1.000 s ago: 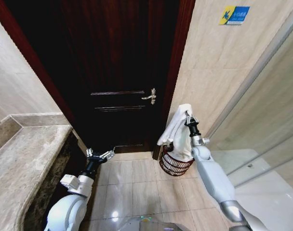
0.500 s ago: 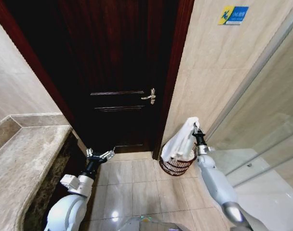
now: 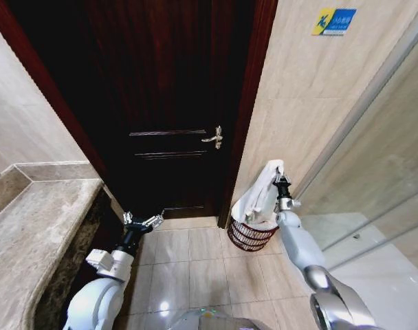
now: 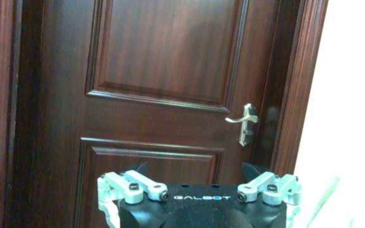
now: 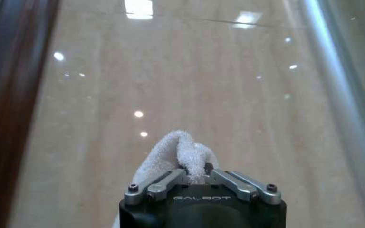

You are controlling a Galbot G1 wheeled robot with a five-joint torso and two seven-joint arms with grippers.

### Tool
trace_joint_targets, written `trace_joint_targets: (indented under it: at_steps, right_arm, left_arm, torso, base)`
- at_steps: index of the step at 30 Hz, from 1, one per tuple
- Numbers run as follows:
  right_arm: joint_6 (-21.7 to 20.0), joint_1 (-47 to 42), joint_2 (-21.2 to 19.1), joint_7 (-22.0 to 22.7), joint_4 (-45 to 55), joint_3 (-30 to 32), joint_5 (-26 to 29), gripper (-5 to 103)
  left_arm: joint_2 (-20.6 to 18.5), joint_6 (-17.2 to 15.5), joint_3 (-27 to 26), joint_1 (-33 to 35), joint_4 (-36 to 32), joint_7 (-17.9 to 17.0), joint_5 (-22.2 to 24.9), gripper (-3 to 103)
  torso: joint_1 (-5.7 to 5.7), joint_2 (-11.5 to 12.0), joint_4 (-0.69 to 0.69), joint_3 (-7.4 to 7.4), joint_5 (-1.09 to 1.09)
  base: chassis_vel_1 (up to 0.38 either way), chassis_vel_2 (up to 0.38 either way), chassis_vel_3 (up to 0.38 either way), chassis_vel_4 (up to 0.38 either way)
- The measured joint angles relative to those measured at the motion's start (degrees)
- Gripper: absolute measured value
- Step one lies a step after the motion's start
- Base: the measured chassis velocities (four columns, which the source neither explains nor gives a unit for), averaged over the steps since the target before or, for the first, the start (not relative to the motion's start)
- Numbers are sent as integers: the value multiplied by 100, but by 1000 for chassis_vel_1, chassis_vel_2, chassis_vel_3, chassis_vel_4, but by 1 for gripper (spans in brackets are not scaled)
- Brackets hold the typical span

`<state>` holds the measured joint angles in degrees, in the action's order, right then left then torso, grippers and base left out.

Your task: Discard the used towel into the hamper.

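Right gripper (image 3: 281, 180) is clamped on a top fold of the towel (image 3: 258, 199), up over the hamper (image 3: 250, 234). The right wrist view confirms it: jaws pinched narrow with a white terry bunch (image 5: 177, 154) poking out between the fingers. The towel hangs down from the pinch, its lower end draped into or over the hamper rim; can't tell if the tail touches the basket's inside bottom. The hamper sits on the tiled floor (image 3: 195, 268) in the corner where the beige wall meets the door frame, just beside the dark door (image 3: 161, 103) and near the glass shower panel (image 3: 374, 185).

Left gripper (image 3: 141, 221) is parked low over the floor near the counter's (image 3: 30, 227) end, jaws spread wide, holding nothing; its wrist view looks at the door and handle (image 4: 246, 124).

Handling, judged: towel is soft, light and limp, with no stiffness, so it folds and trails wherever it's hung. Not fragile, and terry gives good grip, not slippery. A pinch on a bunched fold near the top, as now, looks right, since the rest drops by its own weight. Risk: loose cloth catching on the rim or wire bars and hanging outside instead of falling in. Hamper looks light and could tip if dragged by the cloth.

Step judged: towel over the hamper, release not yet done.
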<state>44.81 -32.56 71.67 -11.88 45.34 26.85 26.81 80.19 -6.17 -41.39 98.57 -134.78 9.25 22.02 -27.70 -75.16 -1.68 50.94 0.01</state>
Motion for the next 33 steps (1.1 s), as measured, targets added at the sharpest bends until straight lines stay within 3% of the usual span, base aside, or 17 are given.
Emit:
trace_joint_targets:
  at_steps: [5,12,20,26,33]
  right_arm:
    - [-69,-140,-285,11,-9,164,117,3]
    - [-83,-354,-317,-50,26,289,180,3]
    - [-84,-486,-69,-123,-41,109,194,3]
    - [-337,-946,450,63,272,-151,293,3]
    - [-380,-971,432,201,-212,-166,589,3]
  left_arm:
    - [0,0,0,0,0,0,0,99]
    - [0,0,0,0,0,0,0,99]
    - [0,0,0,0,0,0,0,99]
    - [0,0,0,-1,0,0,0,99]
    - [0,0,0,0,0,0,0,99]
  torso:
    - [0,0,5,-1,-1]
    - [1,0,1,-1,-1]
    - [1,0,1,-1,-3]
    - [0,0,-1,-1,1]
    - [0,0,3,0,-2]
  base:
    - [0,0,0,0]
    - [0,0,0,0]
    - [0,0,0,0]
    - [0,0,0,0]
    - [0,0,0,0]
